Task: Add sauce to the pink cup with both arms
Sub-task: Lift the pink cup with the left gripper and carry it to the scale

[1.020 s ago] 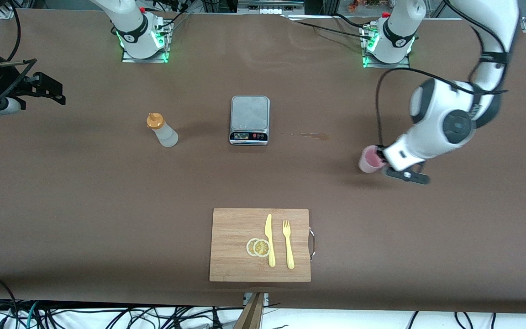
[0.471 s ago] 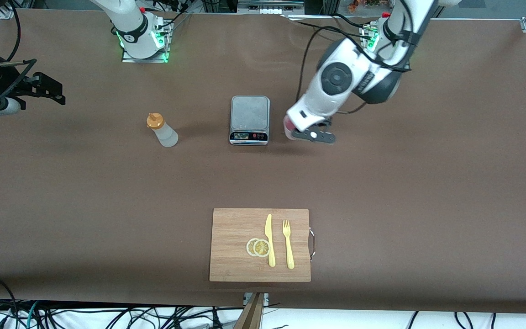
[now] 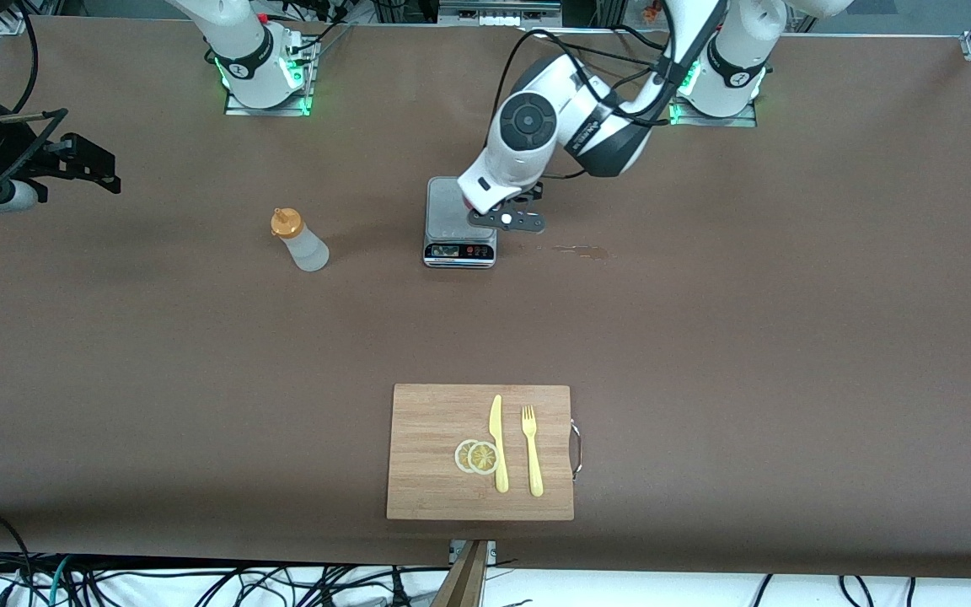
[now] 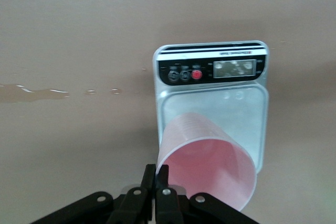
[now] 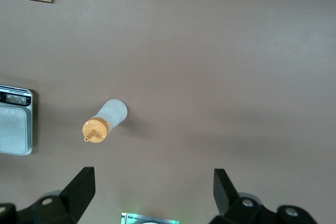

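cup: I've got the pink cup (image 4: 207, 166) pinched at its rim in the left gripper (image 4: 156, 192), hanging right over the kitchen scale (image 3: 461, 221).
sauce: squeeze bottle (image 3: 300, 240) upright, beside the scale twd right arm's end.
right gripper (image 5: 152, 187): jaws wide, empty, off to the side of the bottle, waiting.
hidden: cup mostly blocked by the arm in front view.

Matt brown table covering (image 3: 199, 354), smooth, paper-like. Brushed metal scale (image 4: 210, 108) platform, glossy black panel. Translucent pink cup (image 4: 210, 169), thin smooth plastic. Frosted sauce (image 3: 301, 240) bottle, orange cap. Bare-grained wooden cutting board (image 3: 426, 455); yellow plastic cutlery (image 3: 498, 443).
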Available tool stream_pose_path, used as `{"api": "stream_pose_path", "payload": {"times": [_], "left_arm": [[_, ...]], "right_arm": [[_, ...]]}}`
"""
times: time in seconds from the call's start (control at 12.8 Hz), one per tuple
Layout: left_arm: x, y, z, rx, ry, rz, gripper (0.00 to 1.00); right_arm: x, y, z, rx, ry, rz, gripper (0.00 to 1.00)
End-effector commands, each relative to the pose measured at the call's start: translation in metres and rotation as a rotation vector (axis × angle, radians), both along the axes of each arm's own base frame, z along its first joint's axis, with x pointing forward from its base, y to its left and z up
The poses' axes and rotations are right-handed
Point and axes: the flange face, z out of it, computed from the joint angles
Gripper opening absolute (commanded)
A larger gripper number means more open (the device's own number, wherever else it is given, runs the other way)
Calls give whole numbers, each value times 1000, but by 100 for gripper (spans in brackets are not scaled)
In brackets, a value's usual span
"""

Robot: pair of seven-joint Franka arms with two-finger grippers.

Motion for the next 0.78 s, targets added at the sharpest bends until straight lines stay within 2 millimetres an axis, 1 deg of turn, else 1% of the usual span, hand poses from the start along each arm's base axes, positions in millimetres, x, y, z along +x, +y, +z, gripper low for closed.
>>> {"api": "stream_pose_path", "payload": {"times": [0.0, 0.16, 0.39, 0.47, 0.55, 0.63, 0.71], "left_arm": [[-2, -22, -11, -32, -4, 28, 0], [-9, -32, -19, -37, -17, 39, 0], [-10, -32, -32, -25, -9, 38, 0], [-12, -33, -33, -22, -8, 34, 24], [-11, -33, -32, -24, -8, 36, 44], [-9, -32, -28, -28, -12, 39, 74], [-7, -30, -21, -35, -17, 42, 100]], "right_arm": [[-1, -1, 3, 14, 6, -12, 100], [-1, -1, 3, 14, 6, -12, 100], [-1, -1, 3, 14, 6, -13, 100], [-1, -1, 3, 14, 6, -13, 100], [0, -1, 3, 14, 5, -14, 100], [0, -1, 3, 14, 5, -14, 100], [0, -1, 3, 14, 5, -15, 100]]}}
